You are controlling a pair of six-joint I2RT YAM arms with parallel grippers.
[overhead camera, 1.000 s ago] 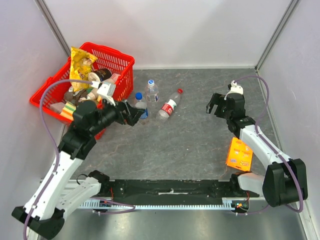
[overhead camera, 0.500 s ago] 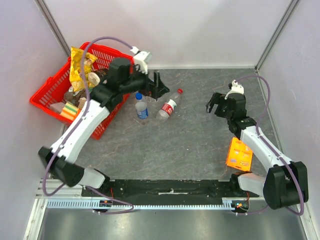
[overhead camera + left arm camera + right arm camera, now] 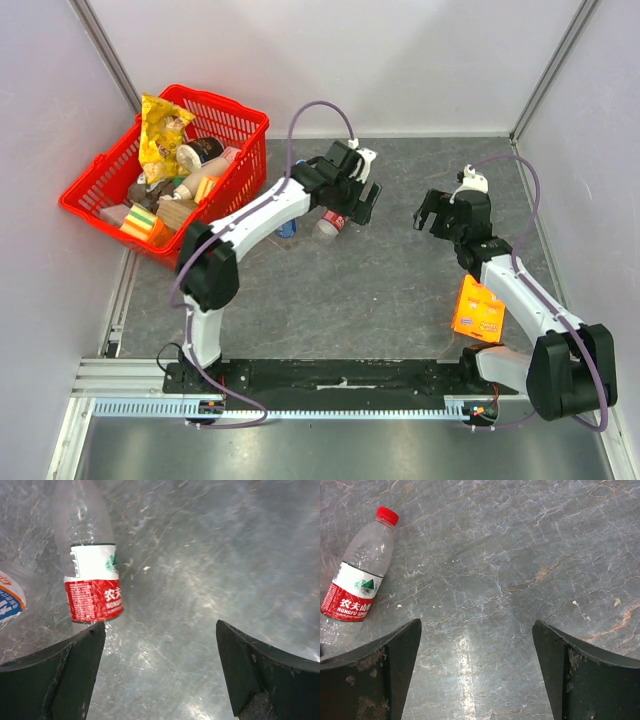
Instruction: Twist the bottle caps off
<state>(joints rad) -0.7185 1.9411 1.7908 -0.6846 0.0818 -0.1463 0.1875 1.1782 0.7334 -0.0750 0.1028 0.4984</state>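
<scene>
Red cap (image 3: 387, 515) is screwed on its bottle (image 3: 357, 575), which lies on its side on the grey counter (image 3: 520, 555). The right wrist view reads the red label (image 3: 350, 597) nicely: Chinese characters over "NONGFU SPRING", with a small green mountain logo on white above. Right claw (image 3: 476, 624) hangs off to one side of that bottle, spread wide and empty. Left claw (image 3: 160, 627) is over the bottle's lower end, also released, with bare counter between its tips and the bottle's base right by one finger (image 3: 60, 675). A second bottle (image 3: 7, 600), blue-and-white labelled, peeks in beside it, its writing too cropped to read. Red basket (image 3: 225, 103) of snacks sits far left, and an orange packet (image 3: 477, 308) lies near the right arm.
</scene>
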